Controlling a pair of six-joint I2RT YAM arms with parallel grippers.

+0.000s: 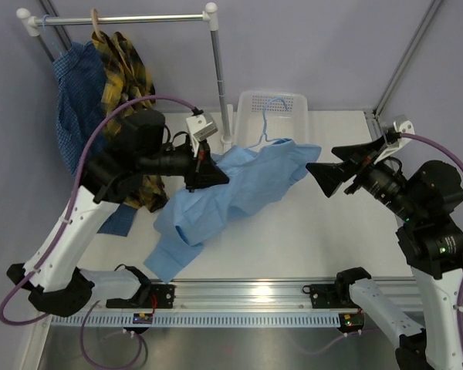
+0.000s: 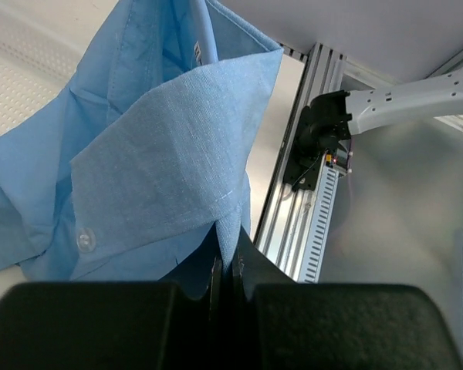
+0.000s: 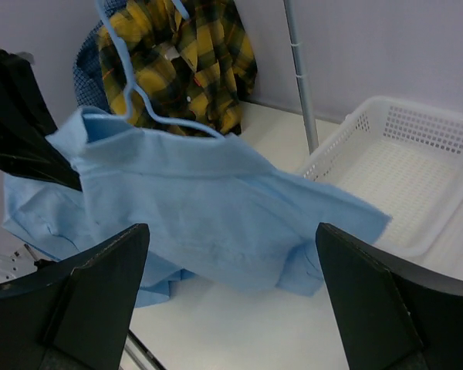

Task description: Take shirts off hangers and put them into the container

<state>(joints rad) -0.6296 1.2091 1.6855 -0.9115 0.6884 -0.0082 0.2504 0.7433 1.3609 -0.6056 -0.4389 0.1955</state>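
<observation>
Light blue shirt (image 1: 247, 185) hanging part-lifted over table, far end just beside container (image 1: 301, 104); wire hanger (image 1: 265, 123) sitting inside collar.
Left gripper (image 2: 224, 262) pinching collar edge, jaws clamped tight.
Right gripper (image 1: 324, 171) gaping fully, holding nothing.
Suggesting: right taking hanger hook, left bracing cloth.

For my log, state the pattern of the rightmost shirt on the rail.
Yellow-and-black plaid; the shirt shows best in the right wrist view.

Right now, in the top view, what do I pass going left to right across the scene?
dark blue checked shirt → yellow-and-black plaid shirt → left gripper, shut on the light blue shirt → white container → right gripper, open.
</observation>
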